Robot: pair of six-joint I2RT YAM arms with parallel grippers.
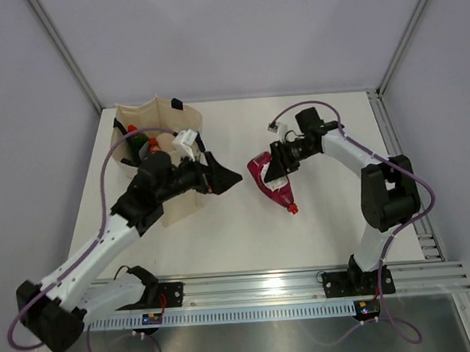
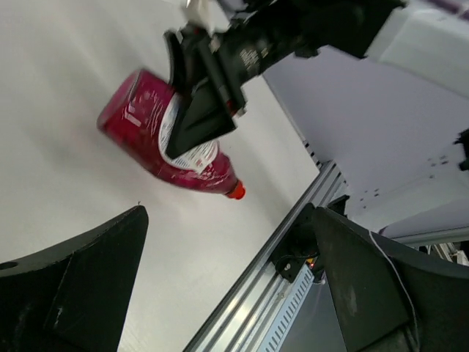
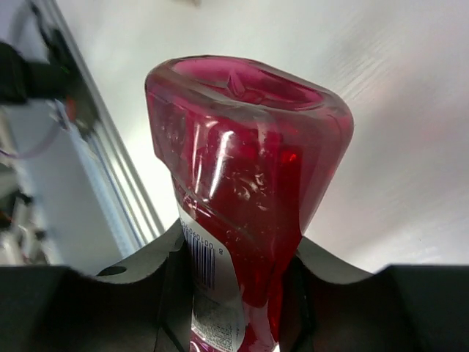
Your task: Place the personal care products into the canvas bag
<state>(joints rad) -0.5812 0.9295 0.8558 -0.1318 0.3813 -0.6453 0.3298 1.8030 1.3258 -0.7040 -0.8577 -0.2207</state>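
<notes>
**Slippery bottle in a narrow grip, with an arm in the way of the bag**

The right pincer (image 1: 276, 170) is clenched on a dark red glossy plastic bottle (image 1: 272, 182), which is grasped across its middle. The bottle's base is seen standing out past the fingertips in the right wrist view. The bottle is already clear of the white table (image 1: 333, 218). The left pincer (image 1: 224, 177) is spread wide and holds nothing. It is turned toward the bottle from just beside the upright cream canvas bag (image 1: 161, 115).

Several risks are judged from here. The bottle's skin looks smooth and shiny, and it is pinched over a short stretch only, so it could pivot between the fingers or slide out once swung. The bag stands well apart from the right pincer, on the far side of the left pincer. The left arm (image 1: 152, 189) lies across the bag's mouth, so a direct carry could end in a knock between the arms. A soft canvas rim could also be pushed in or folded by a low approach, and the bottle dropped outside.

A white label (image 2: 192, 150) is wrapped round the bottle. A barcode (image 3: 200, 258) with digits beneath it is shown in the right wrist view, but the digits cannot be read with confidence. No brand name can be made out.
</notes>
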